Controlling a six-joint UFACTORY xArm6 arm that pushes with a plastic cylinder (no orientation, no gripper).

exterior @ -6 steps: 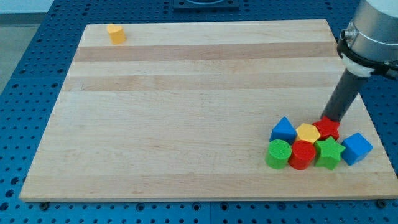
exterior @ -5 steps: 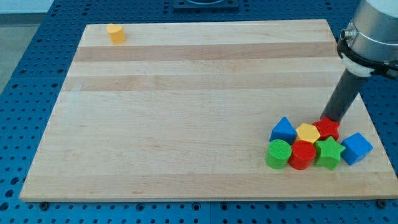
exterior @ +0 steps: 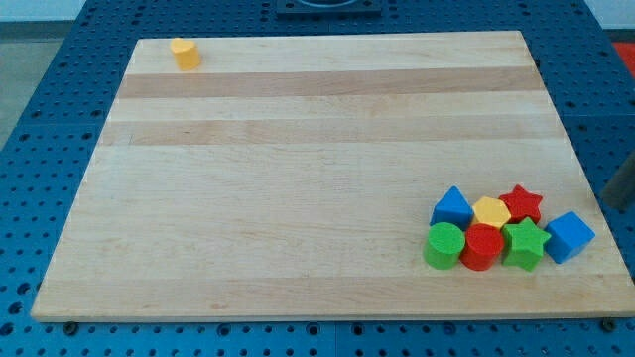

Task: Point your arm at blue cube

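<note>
The blue cube (exterior: 569, 236) sits near the board's bottom right corner, at the right end of a cluster of blocks. Only a dark, blurred sliver of my rod shows at the view's right edge, off the board. My tip (exterior: 609, 204) seems to lie up and to the right of the blue cube, apart from it. The cluster also holds a blue triangular block (exterior: 452, 207), a yellow hexagon (exterior: 491, 211), a red star (exterior: 522, 203), a green cylinder (exterior: 445, 245), a red cylinder (exterior: 483, 246) and a green star (exterior: 525, 244).
A small yellow block (exterior: 184, 53) sits alone at the top left corner of the wooden board (exterior: 298, 178). The board lies on a blue perforated table (exterior: 40, 119).
The arm has swung away to the right, off the red star's upper edge and almost out of view. The blocks have not moved.
</note>
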